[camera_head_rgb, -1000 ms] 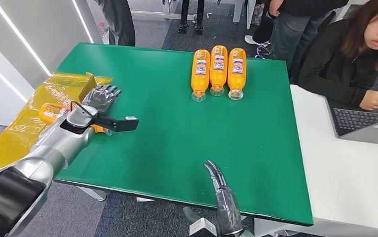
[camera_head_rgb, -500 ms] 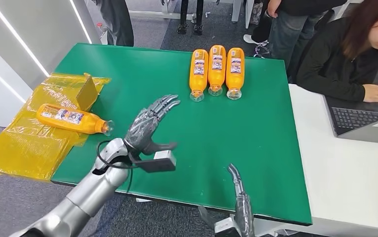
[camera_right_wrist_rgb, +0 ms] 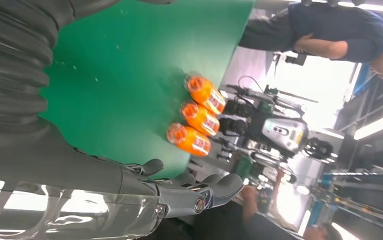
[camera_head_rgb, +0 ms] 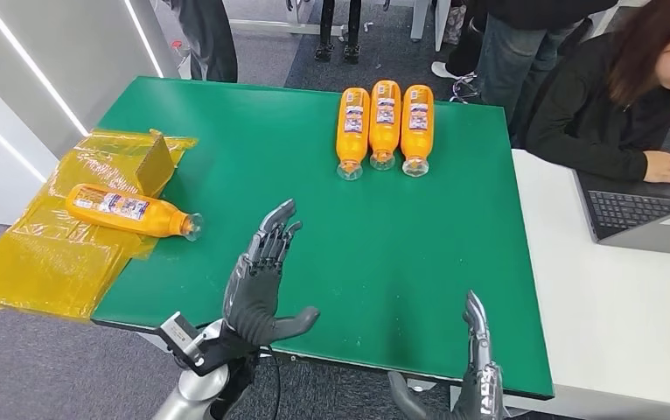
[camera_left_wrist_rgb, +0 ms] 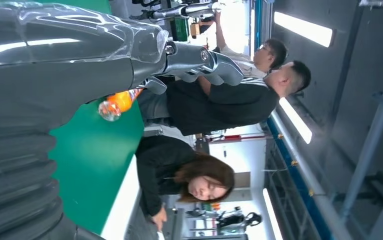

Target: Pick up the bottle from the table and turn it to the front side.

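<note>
Head view: the robot's left hand (camera_head_rgb: 260, 293), empty with fingers spread, hovers over the green table (camera_head_rgb: 454, 262) as the lone orange bottle (camera_head_rgb: 126, 210) lies on yellow wrapping (camera_head_rgb: 43, 262) off to its left, cap toward it, the empty right hand (camera_head_rgb: 476, 367) farther off.

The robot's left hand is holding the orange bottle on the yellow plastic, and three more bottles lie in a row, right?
Not quite. In the head view the left hand is open and holds nothing; the orange bottle lies alone on the yellow plastic. The three bottles in a row are right.
</note>
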`<state>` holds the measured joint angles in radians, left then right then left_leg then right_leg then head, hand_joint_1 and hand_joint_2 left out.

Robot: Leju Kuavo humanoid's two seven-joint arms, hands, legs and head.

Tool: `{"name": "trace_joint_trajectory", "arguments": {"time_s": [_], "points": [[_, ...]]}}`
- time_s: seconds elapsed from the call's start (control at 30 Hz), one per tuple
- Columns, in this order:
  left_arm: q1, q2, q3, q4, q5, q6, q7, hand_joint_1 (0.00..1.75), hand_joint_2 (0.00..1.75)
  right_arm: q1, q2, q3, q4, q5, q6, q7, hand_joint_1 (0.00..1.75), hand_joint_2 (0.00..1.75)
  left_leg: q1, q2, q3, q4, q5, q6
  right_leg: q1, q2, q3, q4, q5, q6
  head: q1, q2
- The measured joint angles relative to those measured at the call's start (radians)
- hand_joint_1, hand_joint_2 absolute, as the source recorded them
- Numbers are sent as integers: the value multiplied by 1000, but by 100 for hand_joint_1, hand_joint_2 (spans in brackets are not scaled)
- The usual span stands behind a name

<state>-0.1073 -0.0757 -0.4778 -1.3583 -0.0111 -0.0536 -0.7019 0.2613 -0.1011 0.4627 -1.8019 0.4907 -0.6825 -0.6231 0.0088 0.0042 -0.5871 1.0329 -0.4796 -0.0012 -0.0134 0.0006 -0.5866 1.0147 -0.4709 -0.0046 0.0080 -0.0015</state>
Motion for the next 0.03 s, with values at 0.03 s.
{"name": "trace_joint_trajectory", "arguments": {"time_s": [0.03], "points": [[7,-6,0,-7,0,0,0,0,175,1,0,-2,-7,13,0,4,0,175,0,0,0,0,0,0,0,0,0,0,0,0,0,0]]}}
